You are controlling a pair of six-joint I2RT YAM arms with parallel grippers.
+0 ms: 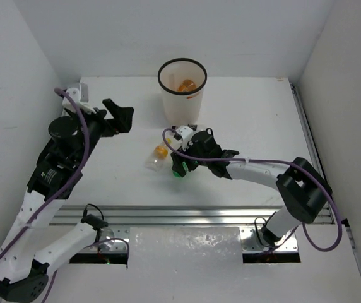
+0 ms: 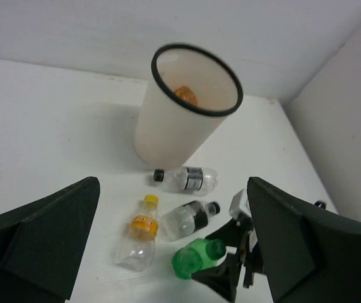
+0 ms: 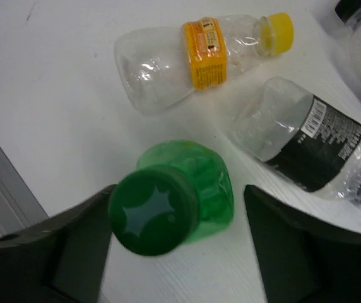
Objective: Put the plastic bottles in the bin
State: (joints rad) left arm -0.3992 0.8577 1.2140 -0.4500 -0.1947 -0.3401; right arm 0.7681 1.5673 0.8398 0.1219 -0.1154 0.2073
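The white bin (image 1: pixel 182 101) stands at the back centre with orange bottles (image 1: pixel 186 85) inside; the left wrist view shows it too (image 2: pixel 168 132), with one orange bottle (image 2: pixel 185 95) in it. A green bottle (image 3: pixel 193 189) stands on the table between the fingers of my open right gripper (image 3: pixel 179 202), cap toward the camera. A clear bottle with a yellow cap (image 3: pixel 199 53) and a clear black-labelled bottle (image 3: pixel 307 142) lie just beyond. A second black-labelled bottle (image 2: pixel 187 178) lies by the bin's foot. My left gripper (image 1: pixel 125 117) is open and empty, up left of the bin.
A metal rail (image 1: pixel 187 214) runs along the table's near edge. White walls close in the back and both sides. The right arm's cable (image 1: pixel 256 161) trails over the table to the right of the bottles.
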